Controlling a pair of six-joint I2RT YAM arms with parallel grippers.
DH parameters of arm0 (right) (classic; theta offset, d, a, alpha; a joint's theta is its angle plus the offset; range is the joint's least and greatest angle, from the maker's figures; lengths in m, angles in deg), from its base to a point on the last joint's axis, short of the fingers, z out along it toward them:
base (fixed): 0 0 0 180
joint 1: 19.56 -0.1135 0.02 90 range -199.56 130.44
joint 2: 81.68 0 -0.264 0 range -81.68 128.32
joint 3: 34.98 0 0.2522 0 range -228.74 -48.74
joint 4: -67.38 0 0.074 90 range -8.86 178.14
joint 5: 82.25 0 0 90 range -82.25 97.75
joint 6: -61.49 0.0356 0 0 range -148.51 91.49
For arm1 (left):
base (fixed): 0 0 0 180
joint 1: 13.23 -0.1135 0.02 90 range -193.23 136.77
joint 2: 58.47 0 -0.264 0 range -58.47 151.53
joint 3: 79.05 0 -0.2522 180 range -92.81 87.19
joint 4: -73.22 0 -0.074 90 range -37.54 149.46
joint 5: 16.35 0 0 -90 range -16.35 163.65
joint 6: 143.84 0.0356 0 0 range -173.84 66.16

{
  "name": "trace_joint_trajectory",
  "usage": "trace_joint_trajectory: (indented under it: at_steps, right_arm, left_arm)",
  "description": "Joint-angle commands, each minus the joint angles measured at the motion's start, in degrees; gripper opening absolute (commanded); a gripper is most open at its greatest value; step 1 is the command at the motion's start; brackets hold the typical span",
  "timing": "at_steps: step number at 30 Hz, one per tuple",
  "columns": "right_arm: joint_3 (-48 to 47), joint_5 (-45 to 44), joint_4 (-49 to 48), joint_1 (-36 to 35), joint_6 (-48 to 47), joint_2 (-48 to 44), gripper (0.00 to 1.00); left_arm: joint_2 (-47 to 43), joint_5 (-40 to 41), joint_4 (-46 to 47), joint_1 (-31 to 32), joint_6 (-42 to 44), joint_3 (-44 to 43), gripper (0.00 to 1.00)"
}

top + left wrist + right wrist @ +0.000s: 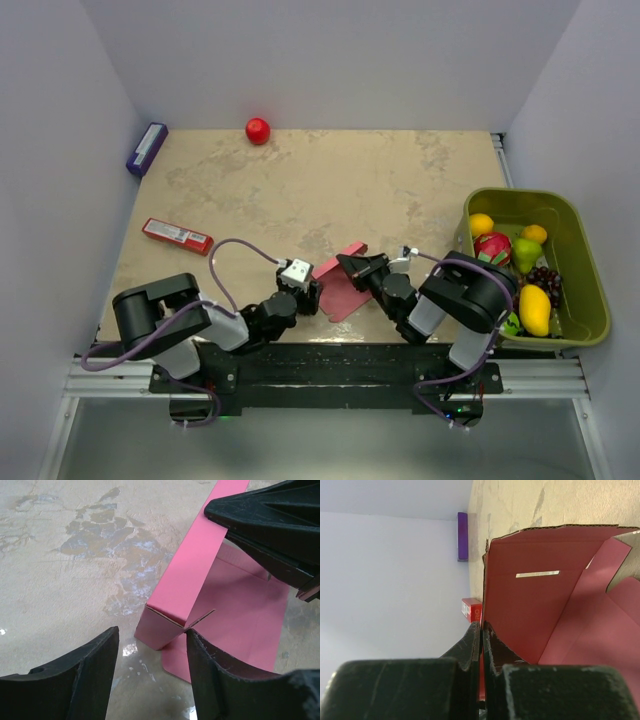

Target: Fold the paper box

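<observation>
The pink paper box [345, 287] lies near the table's front edge, between the two grippers, partly folded. One long wall [190, 575] stands up from the flat sheet [245, 625]. My right gripper [345, 262] is shut on the top edge of that raised wall [530, 605]; its black fingers [270, 525] show at the upper right of the left wrist view. My left gripper [152, 672] is open and empty, just in front of the box's near corner [157, 630], its right finger [215, 675] close to a small raised flap.
A red bar-shaped packet [177, 235] lies at the left, a purple block [146, 148] at the far left corner, a red ball [258, 130] at the back. A green bin [575, 245] with fruit stands at the right edge.
</observation>
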Motion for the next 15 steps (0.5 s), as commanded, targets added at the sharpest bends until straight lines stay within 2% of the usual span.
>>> trace_joint_trajectory:
  at_steps: [1,7,11,15]
  right_arm:
    - [1.53,-1.53,4.99,-0.20,-3.49,-0.79,0.00]
    - [1.44,-1.35,5.52,-0.11,-3.32,-0.87,0.00]
    - [1.18,-1.26,7.19,-0.11,-2.88,-1.40,0.00]
    - [0.65,-1.18,9.48,-0.20,-2.70,-2.10,0.00]
  left_arm:
    - [0.84,8.49,2.84,0.32,1.28,-2.97,0.57]
    - [2.60,12.10,3.80,0.68,4.08,-4.73,0.55]
    - [4.35,13.33,8.35,0.68,8.13,-5.25,0.54]
    - [5.50,14.38,11.62,0.68,12.96,-5.78,0.49]
